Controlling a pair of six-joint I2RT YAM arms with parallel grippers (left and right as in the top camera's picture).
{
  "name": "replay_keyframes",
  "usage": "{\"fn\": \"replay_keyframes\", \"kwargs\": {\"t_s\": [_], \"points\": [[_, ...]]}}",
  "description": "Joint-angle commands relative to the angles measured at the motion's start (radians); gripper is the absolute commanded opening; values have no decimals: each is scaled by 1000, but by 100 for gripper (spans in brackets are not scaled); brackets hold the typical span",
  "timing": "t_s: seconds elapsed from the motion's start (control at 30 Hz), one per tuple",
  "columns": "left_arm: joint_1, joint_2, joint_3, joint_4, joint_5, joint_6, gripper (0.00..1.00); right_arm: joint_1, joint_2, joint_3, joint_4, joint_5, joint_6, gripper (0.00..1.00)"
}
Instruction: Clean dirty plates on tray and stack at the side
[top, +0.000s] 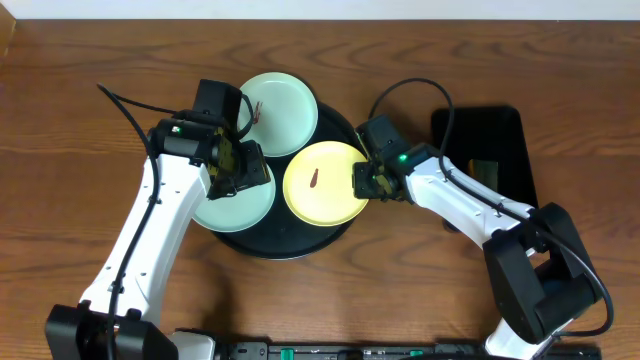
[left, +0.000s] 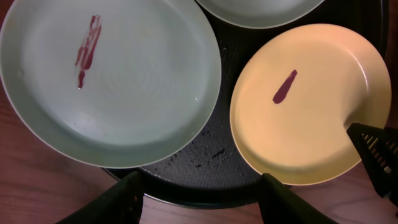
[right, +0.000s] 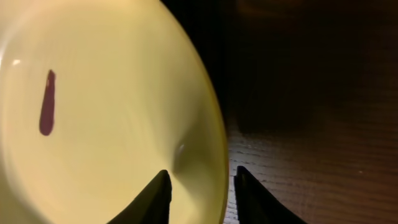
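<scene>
**Two matching arms** — left arm (top: 140, 240) and right arm (top: 460, 200) — have smooth white links between bulky black joint housings (top: 215, 100), set on black bases (top: 545, 290). A thin black cable (top: 125, 103) trails from each wrist, beside a small green light (top: 402, 157). Left gripper (left: 200, 179) and right gripper (right: 201, 173) have tapered matte-black fingers (left: 118, 199).

The big round tray (top: 290, 243) is shiny black. The yellow plate (top: 335, 195) is pale like butter, with a dark red streak (top: 315, 181) in its middle. The green plate (top: 285, 105) is a soft minty colour, and so is the other green plate (top: 250, 208). Both of the green ones have a dark red smear (left: 87, 50) too. The table (top: 400, 300) is brown wood with thin darker lines. The small tray (top: 505, 135) is black. The arms (top: 150, 230) are white and black.
</scene>
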Motion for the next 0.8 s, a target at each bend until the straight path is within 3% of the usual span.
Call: {"fn": "replay_keyframes", "kwargs": {"t_s": [0.0,0.17,0.2,0.27,0.5,0.77], "points": [[0,-5,0,-6,-3,17,61,7,0,-6,5,21,15,29],[0,-5,0,-6,-3,17,61,3,0,-6,3,59,14,24],[0,-5,0,-6,-3,17,61,2,0,-6,4,64,15,20],[0,-5,0,-6,-3,17,61,-3,0,-5,8,68,11,1],[0,-5,0,-4,-3,16,61,-40,0,-4,42,71,-2,1],[0,-5,0,-5,-2,16,61,-80,-55,44,13,64,-142,1]]}}
